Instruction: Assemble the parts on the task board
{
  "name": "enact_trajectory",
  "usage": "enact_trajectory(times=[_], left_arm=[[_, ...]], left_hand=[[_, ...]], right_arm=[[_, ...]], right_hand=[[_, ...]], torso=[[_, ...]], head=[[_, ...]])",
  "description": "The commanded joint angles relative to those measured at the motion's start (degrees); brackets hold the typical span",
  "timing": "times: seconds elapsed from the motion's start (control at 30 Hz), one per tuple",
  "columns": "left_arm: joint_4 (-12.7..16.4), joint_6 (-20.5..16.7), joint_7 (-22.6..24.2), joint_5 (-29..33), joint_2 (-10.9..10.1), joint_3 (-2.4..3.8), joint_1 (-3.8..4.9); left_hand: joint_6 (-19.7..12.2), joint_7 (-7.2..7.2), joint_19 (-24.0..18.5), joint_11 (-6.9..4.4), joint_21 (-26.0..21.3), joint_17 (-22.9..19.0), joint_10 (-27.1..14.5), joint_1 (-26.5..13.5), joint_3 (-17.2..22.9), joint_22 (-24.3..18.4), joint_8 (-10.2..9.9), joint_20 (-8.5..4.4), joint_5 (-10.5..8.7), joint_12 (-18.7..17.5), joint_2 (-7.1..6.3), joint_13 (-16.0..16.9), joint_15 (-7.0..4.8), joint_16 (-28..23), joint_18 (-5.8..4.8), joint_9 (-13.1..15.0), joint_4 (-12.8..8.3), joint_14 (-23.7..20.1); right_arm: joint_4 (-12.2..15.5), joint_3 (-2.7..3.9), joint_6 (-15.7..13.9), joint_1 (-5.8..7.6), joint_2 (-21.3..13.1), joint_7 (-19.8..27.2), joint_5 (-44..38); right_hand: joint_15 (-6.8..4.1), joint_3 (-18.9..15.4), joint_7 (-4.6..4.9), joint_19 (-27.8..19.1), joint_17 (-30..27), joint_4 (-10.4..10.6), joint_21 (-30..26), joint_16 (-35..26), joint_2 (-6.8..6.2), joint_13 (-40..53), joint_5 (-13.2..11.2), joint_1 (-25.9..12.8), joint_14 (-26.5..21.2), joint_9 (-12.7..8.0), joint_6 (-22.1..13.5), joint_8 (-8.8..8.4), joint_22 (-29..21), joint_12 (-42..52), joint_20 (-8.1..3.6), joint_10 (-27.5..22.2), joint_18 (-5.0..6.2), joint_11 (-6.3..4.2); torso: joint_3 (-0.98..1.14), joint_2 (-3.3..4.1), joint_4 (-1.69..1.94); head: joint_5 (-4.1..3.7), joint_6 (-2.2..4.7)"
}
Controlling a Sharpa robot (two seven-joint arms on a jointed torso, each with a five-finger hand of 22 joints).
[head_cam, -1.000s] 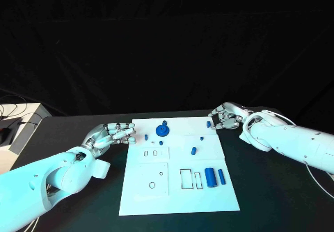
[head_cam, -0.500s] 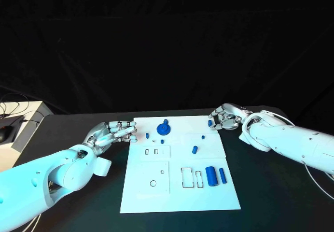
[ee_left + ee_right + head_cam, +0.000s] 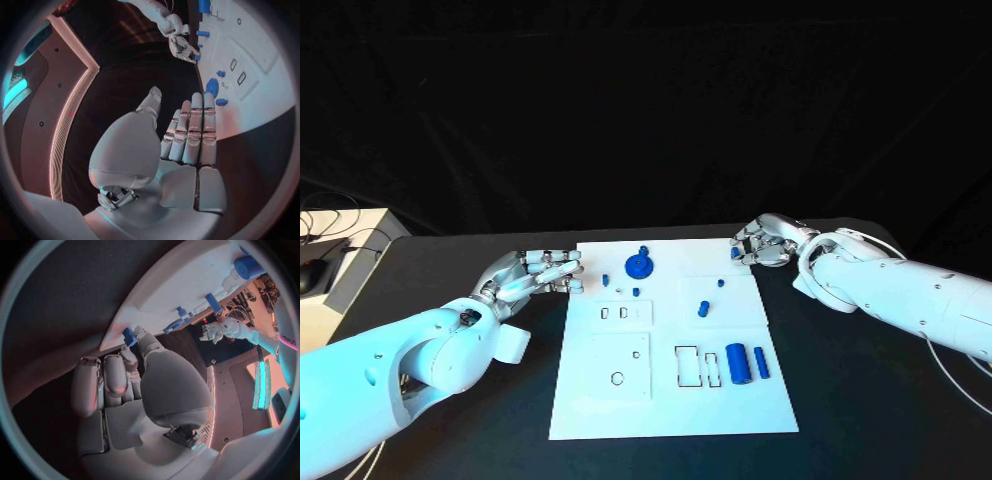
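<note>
From the head camera, the white task board (image 3: 668,400) lies in the middle of the black table (image 3: 877,400). Small blue parts sit on it. A round blue part (image 3: 639,266) is near the far edge. A thick blue part (image 3: 737,363) and a thin blue part (image 3: 762,362) lie side by side on the right side of the board. The left hand (image 3: 534,275) is just beside the board's left edge. Its fingers point at the board and hold nothing. The right hand (image 3: 764,244) is at the board's far right corner. Its fingers are curled in next to a little blue part (image 3: 733,253). I cannot tell if they are holding it.

From the left wrist camera, the left hand (image 3: 181,145) has its long fingers straight and close together. The thumb stands off to one side. Nothing is in the hand. The board (image 3: 262,95) is past the fingertips, and the round blue part (image 3: 212,87) is on it.

From the right wrist camera, the right hand (image 3: 134,385) has its fingers bent in. The little blue part (image 3: 129,336) is right at the fingertips, by the board's edge (image 3: 181,285). I cannot tell if the fingers pinch it.
</note>
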Motion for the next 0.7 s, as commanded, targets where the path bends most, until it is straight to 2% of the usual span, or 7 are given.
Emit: enact_trajectory(times=[0.03, 0.7], left_arm=[[0.0, 1.0, 0.5, -0.3, 0.0, 0.04, -0.04], [0.0, 0.9, 0.3, -0.3, -0.1, 0.04, -0.04]], left_hand=[[0.3, -0.03, 0.3, 0.03, 0.3, 0.1, -0.5, 0.3, -0.2, 0.1, 0.1, -0.10, -0.22, 0.1, 0.29, 0.1, -0.05, 0.2, -0.38, 0.0, -0.3, -0.1], [0.4, 0.01, 0.2, 0.05, 0.4, 0.1, -0.6, 0.2, -0.3, 0.1, 0.0, -0.09, -0.22, 0.1, 0.53, 0.1, -0.04, 0.2, -0.36, 0.0, -0.3, -0.1]], right_arm=[[0.0, -0.01, 1.0, -0.04, 0.2, -0.7, -0.3], [-0.5, -0.08, 2.6, -0.14, 0.4, -1.4, -0.6]], right_hand=[[-0.01, 0.3, -0.07, 5.0, 0.0, -0.1, 0.2, 0.1, 0.60, 0.1, 0.3, 0.1, 0.2, -0.1, 0.5, 0.24, 11.4, 0.1, 0.07, 0.3, -0.72, -0.15], [-0.04, 0.1, -0.08, 5.0, 0.1, -0.5, 0.4, 0.1, 0.55, 0.2, 0.0, -0.2, 0.2, -0.1, 0.6, 0.19, 11.4, 0.2, 0.02, 0.4, -0.76, -0.16]], torso=[[0.01, 0.01, 0.02], [0.07, 0.00, 0.02]], head=[[0.05, -0.06], [0.04, -0.27]])
